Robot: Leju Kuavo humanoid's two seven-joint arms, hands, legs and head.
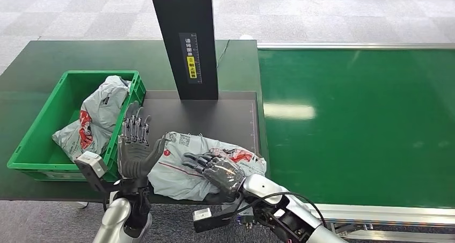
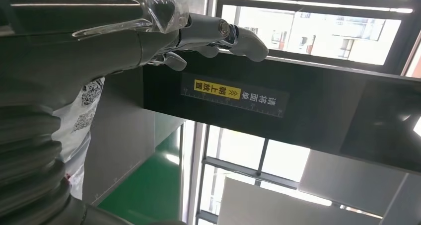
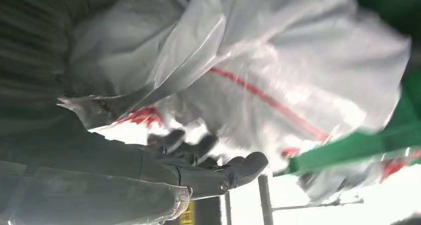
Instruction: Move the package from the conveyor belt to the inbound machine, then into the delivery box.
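Note:
A grey plastic package [image 1: 180, 176] with red markings lies at the front of the inbound machine's dark platform [image 1: 214, 117], below its black post [image 1: 185, 39]. My right hand [image 1: 217, 169] lies on top of the package [image 3: 278, 61] with its fingers [image 3: 186, 141] stretched out against the plastic. Just left of the package, my left hand [image 1: 134, 149] stands upright with fingers apart, its thumb at the package's edge. In the left wrist view the left hand [image 2: 149, 41] holds nothing, and the package [image 2: 79, 115] sits beside it in front of the post [image 2: 278, 106].
A green delivery box [image 1: 32, 130] stands left of the platform with another grey package [image 1: 99, 119] inside. The green conveyor belt [image 1: 354, 125] runs along the right. The table's front edge is close to my arms.

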